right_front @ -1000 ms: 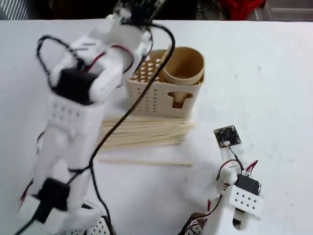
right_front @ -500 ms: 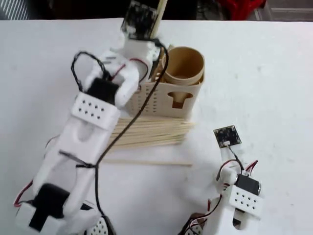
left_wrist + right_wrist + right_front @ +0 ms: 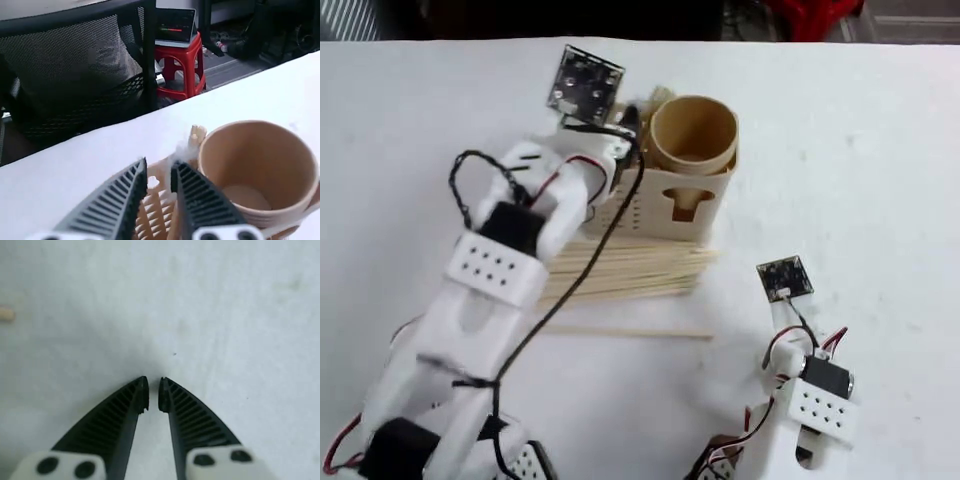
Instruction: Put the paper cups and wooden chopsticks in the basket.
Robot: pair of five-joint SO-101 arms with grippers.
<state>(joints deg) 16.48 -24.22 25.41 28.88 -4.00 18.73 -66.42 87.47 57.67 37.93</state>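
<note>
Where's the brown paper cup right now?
In the high view, the paper cup stands inside the basket, at its right end, behind the pile of wooden chopsticks on the table.

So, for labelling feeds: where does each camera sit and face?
High view: fixed above, looking down on basket, chopsticks, left arm, right arm.
Left wrist view: on left wrist, facing paper cup in basket; left fingers show.
Right wrist view: on right wrist, facing table; right fingers show.
Shared: high and left wrist views show the paper cup.

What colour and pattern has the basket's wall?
The perforated plastic basket is beige with a grid of small holes, best seen in the high view.
</note>
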